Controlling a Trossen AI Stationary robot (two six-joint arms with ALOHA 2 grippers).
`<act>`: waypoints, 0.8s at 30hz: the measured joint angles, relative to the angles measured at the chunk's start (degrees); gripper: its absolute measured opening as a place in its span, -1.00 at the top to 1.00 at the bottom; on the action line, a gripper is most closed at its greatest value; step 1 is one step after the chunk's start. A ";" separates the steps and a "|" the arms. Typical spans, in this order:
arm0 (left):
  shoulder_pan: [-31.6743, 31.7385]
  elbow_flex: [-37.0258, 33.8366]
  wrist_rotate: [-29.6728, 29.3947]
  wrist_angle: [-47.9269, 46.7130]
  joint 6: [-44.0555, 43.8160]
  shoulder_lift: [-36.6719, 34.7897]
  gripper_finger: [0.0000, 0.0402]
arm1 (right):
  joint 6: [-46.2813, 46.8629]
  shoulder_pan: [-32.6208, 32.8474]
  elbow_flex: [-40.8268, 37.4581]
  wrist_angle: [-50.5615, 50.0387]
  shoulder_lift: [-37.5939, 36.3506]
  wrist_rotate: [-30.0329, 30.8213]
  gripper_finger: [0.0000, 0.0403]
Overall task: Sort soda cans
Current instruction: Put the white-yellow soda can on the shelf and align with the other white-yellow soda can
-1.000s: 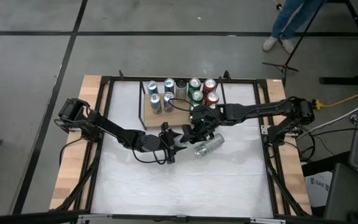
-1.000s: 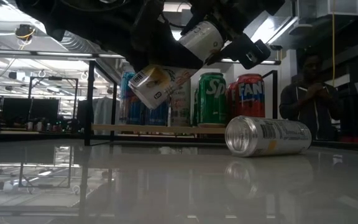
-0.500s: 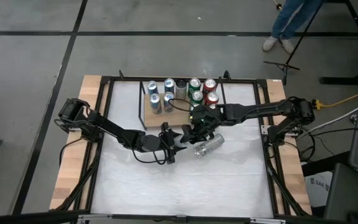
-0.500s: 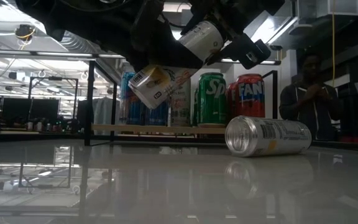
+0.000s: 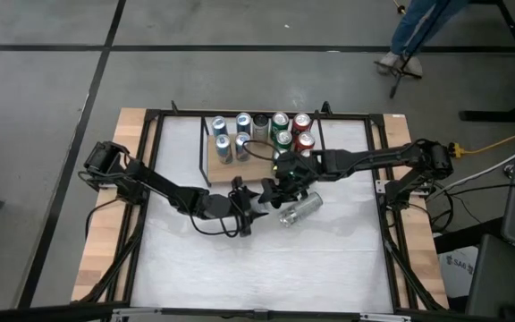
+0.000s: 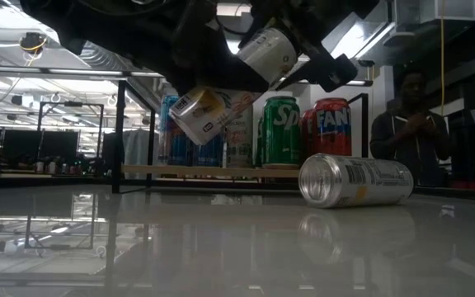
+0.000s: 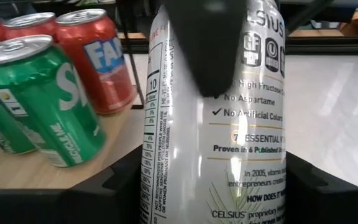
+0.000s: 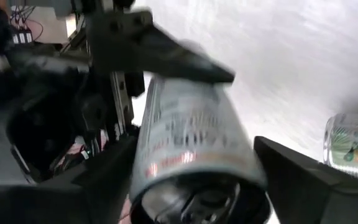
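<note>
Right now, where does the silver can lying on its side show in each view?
High view: silver can, mid-table, in front of the wooden board.
Low view: right of centre, on the tabletop.
Left wrist view: not in it.
Right wrist view: cut by the edge.
Shared landmark: the board.

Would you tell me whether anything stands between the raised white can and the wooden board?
Nothing visible on the table does: the white can, between the left pincer and right pincer, hangs just before the wooden board's bare front edge. The lying silver can is off to the side.
</note>
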 joint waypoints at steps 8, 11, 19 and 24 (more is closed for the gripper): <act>0.00 0.00 0.13 0.09 -0.15 0.00 -0.16 | -10.73 -0.14 0.01 -0.09 -0.27 -1.20 -0.81; -0.02 0.00 0.22 0.09 -0.53 0.00 -0.16 | -19.75 0.02 0.16 -0.04 -0.82 -1.71 -0.81; 0.02 0.00 3.38 0.42 -4.74 0.00 -0.16 | -35.49 -0.83 0.21 -0.63 -2.34 -1.67 -0.82; -0.02 0.00 7.51 0.70 -9.11 0.00 -0.16 | -46.72 -2.01 0.21 -0.67 -3.71 -2.00 -0.82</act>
